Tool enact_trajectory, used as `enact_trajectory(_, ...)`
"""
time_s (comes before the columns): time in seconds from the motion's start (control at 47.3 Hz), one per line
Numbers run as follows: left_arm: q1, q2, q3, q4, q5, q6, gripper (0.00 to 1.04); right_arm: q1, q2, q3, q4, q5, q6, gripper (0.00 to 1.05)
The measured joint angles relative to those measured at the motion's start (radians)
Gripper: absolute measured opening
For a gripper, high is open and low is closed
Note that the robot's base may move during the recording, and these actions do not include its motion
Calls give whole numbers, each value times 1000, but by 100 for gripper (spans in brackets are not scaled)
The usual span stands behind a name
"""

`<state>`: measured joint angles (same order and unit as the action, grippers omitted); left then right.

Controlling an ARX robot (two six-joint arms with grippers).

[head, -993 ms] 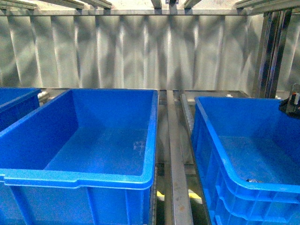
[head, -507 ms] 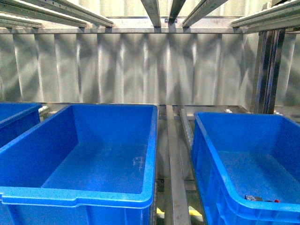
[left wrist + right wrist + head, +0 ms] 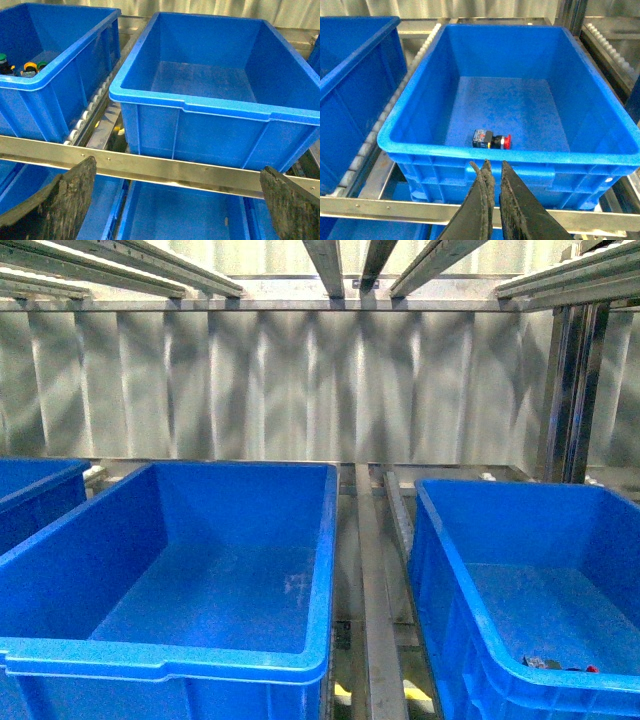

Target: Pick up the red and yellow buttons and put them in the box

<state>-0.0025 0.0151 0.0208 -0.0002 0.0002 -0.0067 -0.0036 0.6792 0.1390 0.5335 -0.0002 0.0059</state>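
Observation:
A red button lies on its side on the floor of the right blue box, near its front wall; a bit of it shows in the front view. My right gripper is shut and empty, outside that box's front wall. My left gripper is open and empty, its fingers wide apart in front of the empty middle box. The left box holds several buttons, with yellow and green caps showing. Neither gripper shows in the front view.
A steel rail runs across in front of the boxes, with more blue crates on the shelf below. Roller tracks and steel bars lie between the boxes. A corrugated metal wall stands behind.
The front view has tilted upward, so the boxes sit lower and the ceiling rails show. A dark object at the right edge one second ago has left the view.

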Motion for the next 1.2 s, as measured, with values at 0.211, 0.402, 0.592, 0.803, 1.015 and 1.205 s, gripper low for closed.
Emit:
enact_trajectory(0.211,0,0,0,0,0,0,97,0,-98,-53,-49,0,0,3)
enact_trajectory(0.402,0,0,0,0,0,0,97,0,-195,-85,-110,0,0,3)
enact_trajectory(0.592,0,0,0,0,0,0,97,0,-266,-115,-146,0,0,3)
enact_trajectory(0.803,0,0,0,0,0,0,97,2,-364,-118,-216,0,0,3)
enact_trajectory(1.015,0,0,0,0,0,0,97,2,-446,-118,-298,0,0,3)
enact_trajectory(1.205,0,0,0,0,0,0,97,2,-491,-118,-344,0,0,3)
